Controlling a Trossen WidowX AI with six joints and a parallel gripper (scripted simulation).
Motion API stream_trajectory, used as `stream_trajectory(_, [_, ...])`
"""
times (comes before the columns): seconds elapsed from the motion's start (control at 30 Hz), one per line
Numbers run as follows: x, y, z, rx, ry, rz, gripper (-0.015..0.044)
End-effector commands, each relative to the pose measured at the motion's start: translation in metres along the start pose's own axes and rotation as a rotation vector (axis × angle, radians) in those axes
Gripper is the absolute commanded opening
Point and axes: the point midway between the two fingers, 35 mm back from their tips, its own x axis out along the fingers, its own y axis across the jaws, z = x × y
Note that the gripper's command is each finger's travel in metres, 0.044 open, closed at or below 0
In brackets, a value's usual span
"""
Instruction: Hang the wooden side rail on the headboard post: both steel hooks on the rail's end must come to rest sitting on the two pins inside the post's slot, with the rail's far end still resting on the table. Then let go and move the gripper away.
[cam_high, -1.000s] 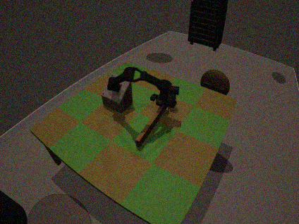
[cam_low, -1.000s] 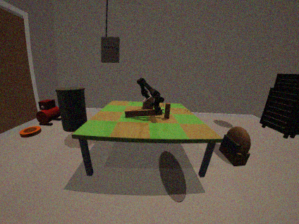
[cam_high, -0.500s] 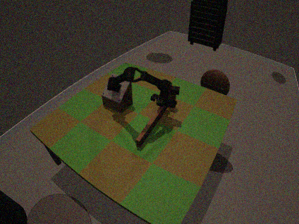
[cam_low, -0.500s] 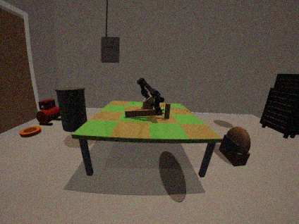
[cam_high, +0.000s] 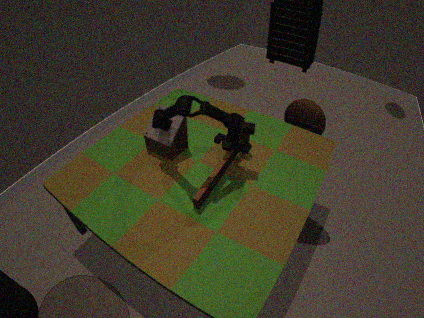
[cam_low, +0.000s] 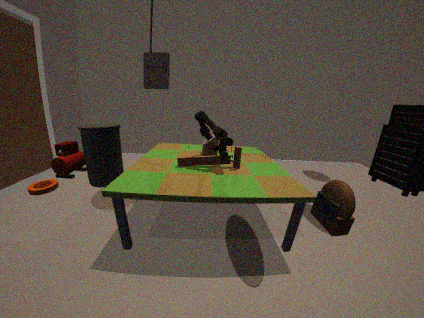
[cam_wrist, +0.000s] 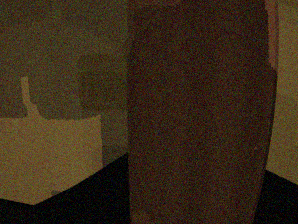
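Note:
The long brown wooden rail (cam_high: 213, 181) (cam_low: 200, 160) (cam_wrist: 200, 90) reaches from the table's middle to my gripper; it fills the middle of the wrist view. My gripper (cam_high: 236, 149) (cam_low: 225, 158) (cam_wrist: 178, 159) is shut on the rail near its post-side end. That end looks slightly raised; whether the far end touches the table is not clear. The dark upright post (cam_low: 237, 157) stands just right of the rail's end in the exterior view; I cannot pick it out clearly in the top view. The hooks, slot and pins cannot be made out, nor whether rail and post touch.
The arm's base block (cam_high: 167, 140) stands on the green and orange checkered table (cam_high: 160, 230) (cam_low: 185, 185). A brown ball (cam_high: 305, 115) (cam_low: 338, 197), a dark bin (cam_low: 101, 155) and a black slatted object (cam_high: 295, 32) (cam_low: 402, 147) are off the table.

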Motion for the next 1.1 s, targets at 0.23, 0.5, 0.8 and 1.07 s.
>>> stream_trajectory(0.23, [-0.004,0.0041,-0.0034,-0.004,0.004,0.011,0.0])
stream_trajectory(0.5, [-0.0046,0.0047,-0.0039,-0.004,0.004,0.011,0.0])
stream_trajectory(0.8, [-0.005,0.0055,-0.0047,-0.004,0.004,0.011,0.0])
stream_trajectory(1.07, [-0.0046,0.0065,-0.0055,-0.004,0.004,0.011,0.0])
